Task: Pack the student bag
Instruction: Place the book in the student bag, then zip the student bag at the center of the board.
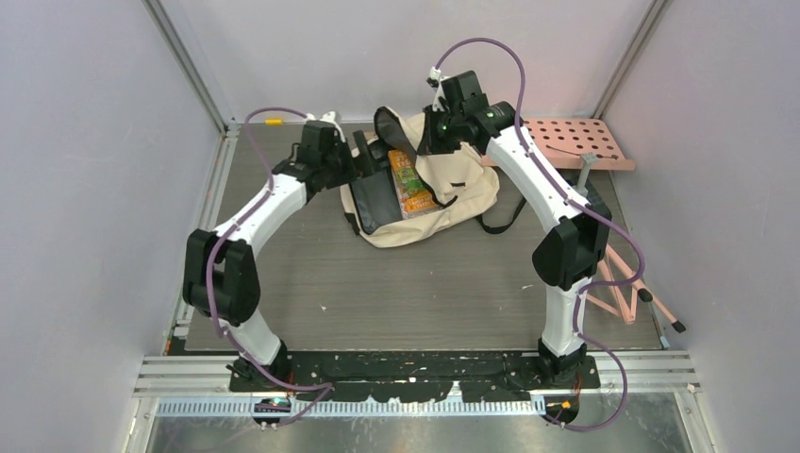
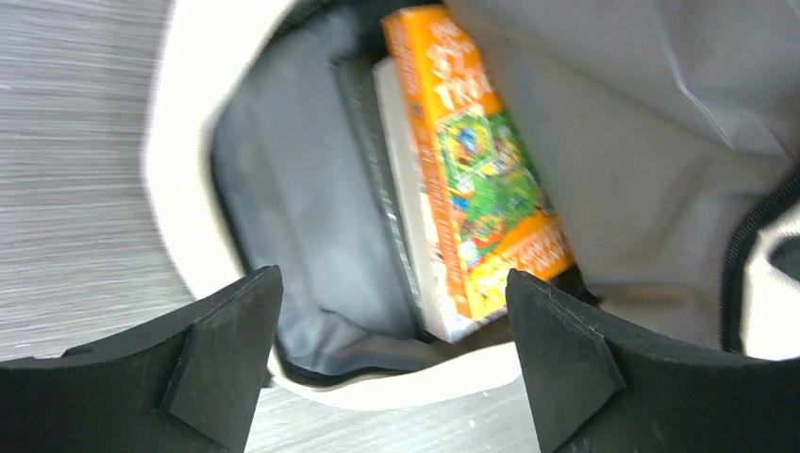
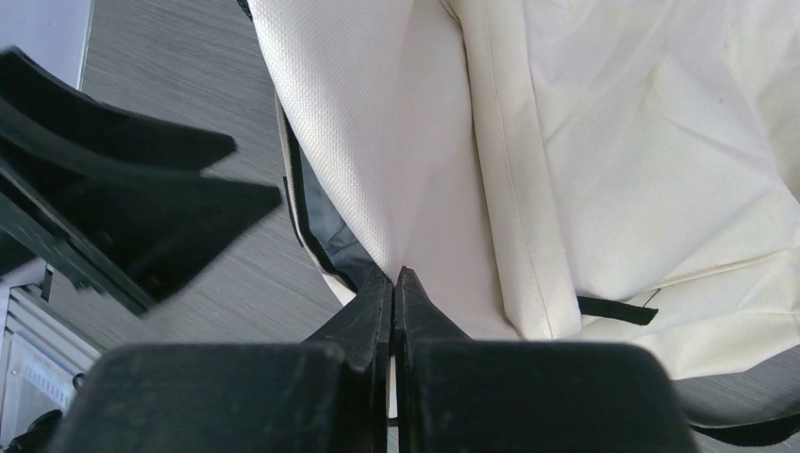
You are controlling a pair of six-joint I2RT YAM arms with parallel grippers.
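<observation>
Bag (image 1: 462, 184) lies open at the far middle of the table (image 1: 377, 283), book (image 1: 412, 184) inside.
Left gripper (image 2: 391, 283) is spread wide over the mouth, empty; right gripper (image 3: 396, 274) is pinched tight on the bag's rim cloth. Risk: cloth slips from the pinch and the mouth flops over the book, or the left fingers snag the rim. Left wrist shows the book against grey lining; only right wrist shows the pinch.

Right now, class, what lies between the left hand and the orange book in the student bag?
Left wrist view: only the cream rim and grey lining of the student bag; the open left hand holds nothing.
</observation>
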